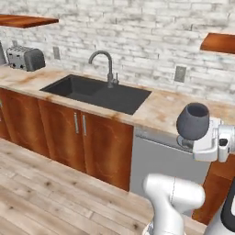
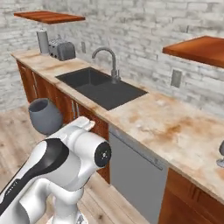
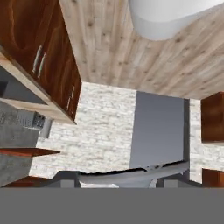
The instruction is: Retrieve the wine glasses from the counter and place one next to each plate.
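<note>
A grey wine glass [image 1: 193, 120] with a wide bowl hangs upright in the air in front of the counter [image 1: 160, 108]. My gripper [image 1: 187, 142] is shut on its stem just under the bowl. In the right base view the same bowl [image 2: 44, 116] rises behind my arm. In the hand view, which is turned upside down, the glass's pale round foot [image 3: 131, 176] lies between the dark fingers [image 3: 65, 178]. A second wine glass [image 2: 221, 155] stands on the counter [image 2: 166, 127] at the far right, cut by the frame edge. The plates are out of view.
A dark sink [image 1: 98, 92] with a grey faucet [image 1: 106, 64] is set into the counter, and a toaster [image 1: 25, 58] stands at its left end. Below are wood cabinets [image 1: 92, 142] and a grey dishwasher front [image 1: 160, 163]. Wooden shelves [image 2: 197, 48] hang on the brick wall.
</note>
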